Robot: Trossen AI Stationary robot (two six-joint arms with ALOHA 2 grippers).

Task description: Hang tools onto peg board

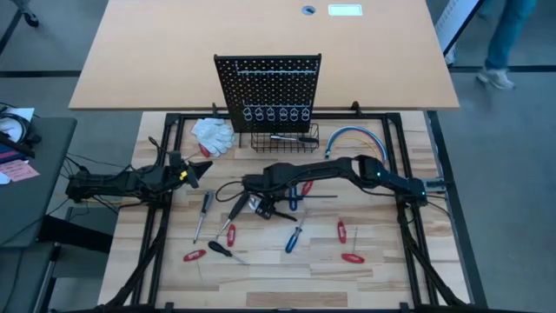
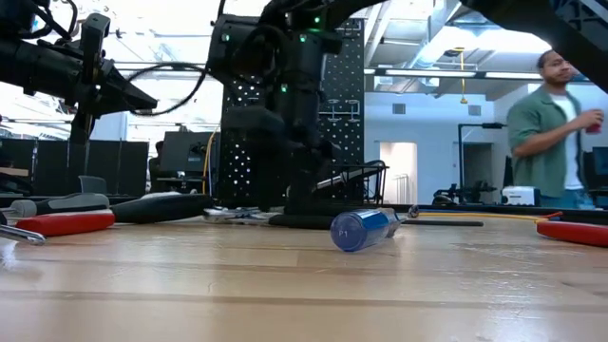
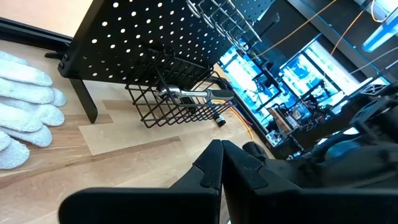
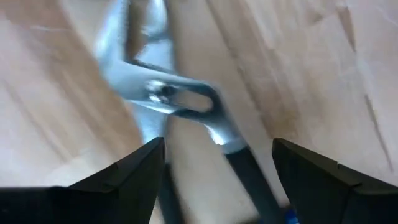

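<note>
We see the right tool (image 4: 217, 162) spread apart over the pliers (image 4: 168, 99) on the bench (image 4: 323, 74); stiff, heavy, slippery steel, so we'd clamp near the pivot.

A robotics lab: framed wooden workbench (image 1: 261, 269), monitors (image 2: 185, 152), and a person (image 2: 556, 128) behind.

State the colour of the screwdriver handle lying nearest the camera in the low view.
Translucent blue; the screwdriver handle shows best in the low view.

White gloves (image 1: 213, 134) far left of a curved blue cable (image 1: 356, 133); person (image 2: 556, 128) behind
</note>
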